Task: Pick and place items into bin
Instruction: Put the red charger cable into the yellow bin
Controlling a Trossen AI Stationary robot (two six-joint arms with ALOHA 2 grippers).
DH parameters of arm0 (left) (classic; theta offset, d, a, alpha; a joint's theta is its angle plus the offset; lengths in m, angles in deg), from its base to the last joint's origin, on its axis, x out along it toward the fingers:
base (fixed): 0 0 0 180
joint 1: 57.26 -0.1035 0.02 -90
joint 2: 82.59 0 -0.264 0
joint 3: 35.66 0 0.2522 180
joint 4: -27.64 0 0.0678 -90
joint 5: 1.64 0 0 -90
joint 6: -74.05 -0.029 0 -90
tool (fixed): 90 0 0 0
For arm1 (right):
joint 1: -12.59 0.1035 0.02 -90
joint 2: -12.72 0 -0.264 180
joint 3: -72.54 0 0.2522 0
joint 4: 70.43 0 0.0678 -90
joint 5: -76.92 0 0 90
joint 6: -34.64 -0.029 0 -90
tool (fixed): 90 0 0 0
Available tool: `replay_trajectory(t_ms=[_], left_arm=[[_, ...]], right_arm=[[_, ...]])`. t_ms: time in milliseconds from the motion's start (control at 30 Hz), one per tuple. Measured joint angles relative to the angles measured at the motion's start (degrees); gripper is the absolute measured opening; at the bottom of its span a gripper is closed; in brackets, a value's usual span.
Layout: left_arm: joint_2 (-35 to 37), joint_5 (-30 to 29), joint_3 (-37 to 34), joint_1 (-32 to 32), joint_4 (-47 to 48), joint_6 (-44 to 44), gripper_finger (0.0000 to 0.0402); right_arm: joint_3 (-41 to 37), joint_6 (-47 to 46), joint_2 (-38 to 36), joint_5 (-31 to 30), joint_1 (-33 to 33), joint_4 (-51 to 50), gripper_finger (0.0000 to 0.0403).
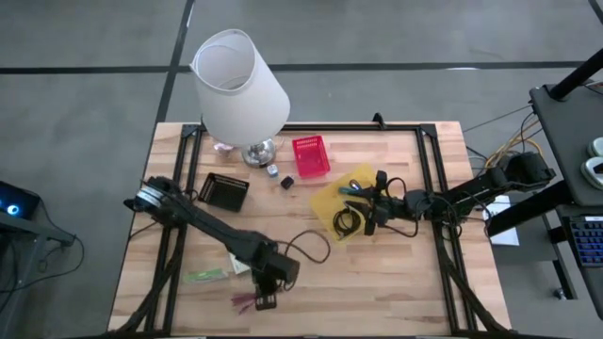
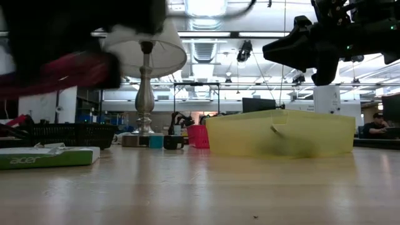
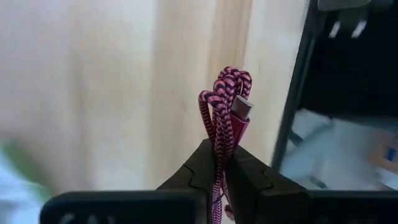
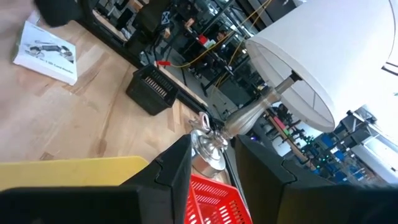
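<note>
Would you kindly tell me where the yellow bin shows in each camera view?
High view: yellow bin right of centre, beside the red basket.
Low view: bin right of centre, red basket at its left.
Left wrist view: not in it.
Right wrist view: only a yellow rim, red basket next to it.
Shared landmark: the red basket.

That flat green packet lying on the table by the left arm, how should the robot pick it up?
Probably from straight above, pinching the green packet across its narrow width, near the middle. It lies flat and long on the table, so its two long edges look like the only faces a tool could close on.
</note>
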Motion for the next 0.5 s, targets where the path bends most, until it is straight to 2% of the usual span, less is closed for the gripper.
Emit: replay_trajectory(t_ms=[100,200,267,367,500], left_arm=[[3.1,-8.0,0.1,-1.8,-1.1,-7.7,0.0013],[5.7,-18.7,-0.6,-3.6,-5.4,-19.6,0.0013],[6.9,-23.8,-1.0,-5.2,-8.7,-27.1,0.0013],[8.0,-27.6,-1.1,-7.5,-14.0,-36.7,0.0013],[8.1,-27.7,-1.1,-10.2,-22.1,-49.9,0.0013]], right_arm=[[0.0,0.9,0.0,0.0,0.0,0.0,0.0111],[0.0,0.8,0.0,0.0,0.0,0.0,0.0111],[0.0,0.8,0.0,0.1,0.0,0.0,0.0111],[0.0,0.9,0.0,0.1,0.0,0.0,0.0111],[0.0,0.9,0.0,0.2,0.0,0.0,0.0111]])
